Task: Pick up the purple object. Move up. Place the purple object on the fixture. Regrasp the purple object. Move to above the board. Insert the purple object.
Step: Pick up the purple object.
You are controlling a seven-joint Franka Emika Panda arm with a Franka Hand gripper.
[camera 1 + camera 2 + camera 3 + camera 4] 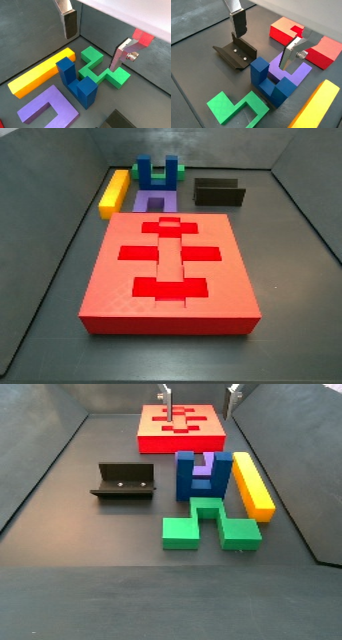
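While claw (264, 37) hangs empty above, purple object (290, 73) lies beside blue block (271, 80)

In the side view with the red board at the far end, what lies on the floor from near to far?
Green piece → blue U-shaped block → red board; the hand's fingers, high above the blue block.

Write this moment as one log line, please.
gripper: open, empty, hovering above blue block | purple object: lying flat beside blue block | fixture: bare

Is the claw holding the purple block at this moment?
No, the claw hangs open and empty above the floor, while the purple block lies beside the blue block.
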